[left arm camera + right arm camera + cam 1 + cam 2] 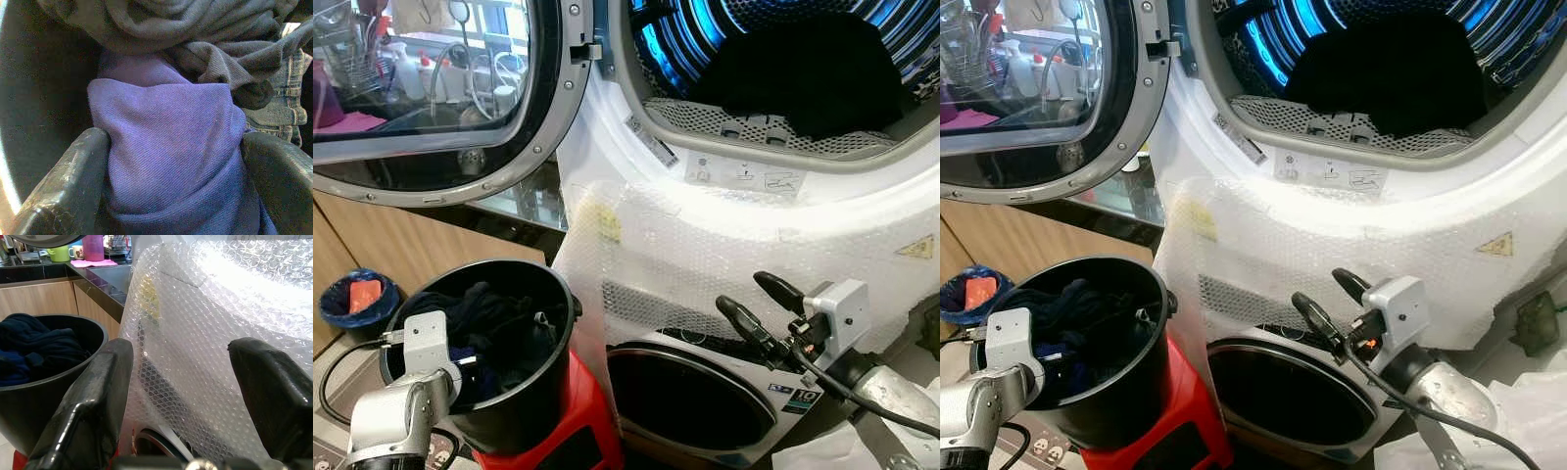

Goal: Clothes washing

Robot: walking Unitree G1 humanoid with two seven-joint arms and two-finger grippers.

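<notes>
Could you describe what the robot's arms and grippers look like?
Both arms are silver metal tubes ending in pale grey boxy wrist blocks. The right gripper has two long, glossy black fingers and a black cable along the forearm. The left gripper has scuffed black fingers.

The bucket (524,392) is glossy black plastic, on a smooth red plastic stool (573,436). The purple cloth (166,147) is a fine matt weave, beside soft grey knit (195,29) and stitched denim (283,103). Bubble wrap (205,333), clear and pebbled, covers the white glossy washer (862,196). Its drum (705,29) is perforated shiny metal; the door (440,88) has a metal rim and glass. The left gripper (171,186) fingers (63,181) look scuffed, semi-gloss black. The cabinets (401,245) are matt wood.
</notes>
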